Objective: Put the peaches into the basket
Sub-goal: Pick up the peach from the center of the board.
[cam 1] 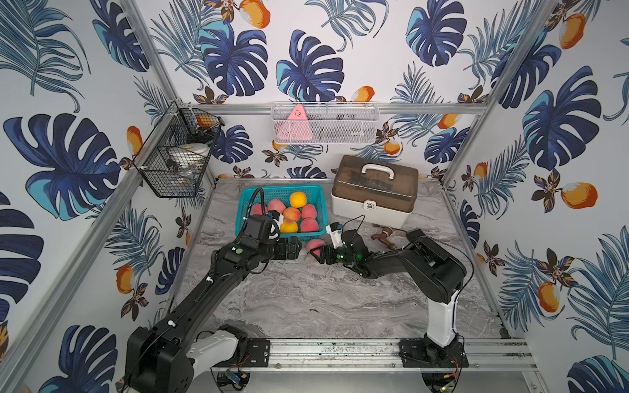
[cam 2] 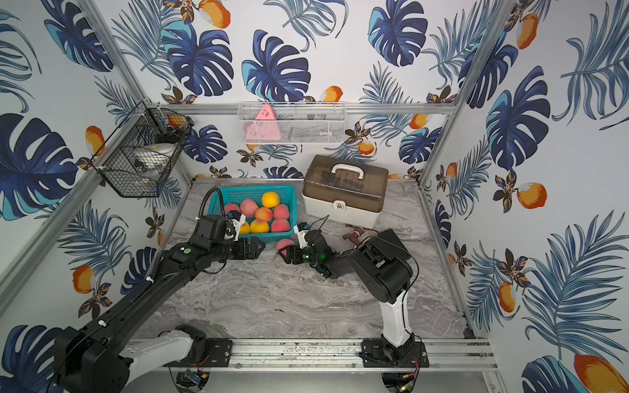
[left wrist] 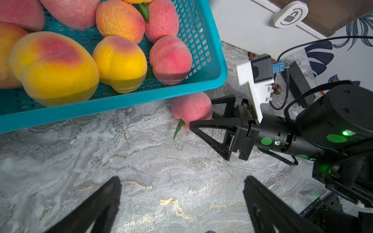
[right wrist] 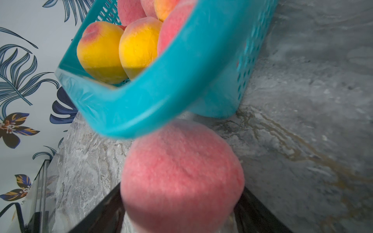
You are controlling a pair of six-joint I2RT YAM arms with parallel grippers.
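Right gripper (left wrist: 201,113), jaws mostly open, flanks the loose peach (left wrist: 189,107) on table (left wrist: 141,161) under basket (left wrist: 121,100) corner, hold unconfirmed; straight lift may snag flared rim, knocking fruit free.

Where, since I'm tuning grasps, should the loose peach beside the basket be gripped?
Grip the peach across its round middle, jaws on opposite flanks, coming low from the open table side, as the right gripper does. The flared basket rim likely crowds the other side; the leaf looks flimsy.

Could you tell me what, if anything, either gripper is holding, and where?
Left gripper: nothing. Right gripper straddles the pink peach at its sides; whether it grips cannot be told.
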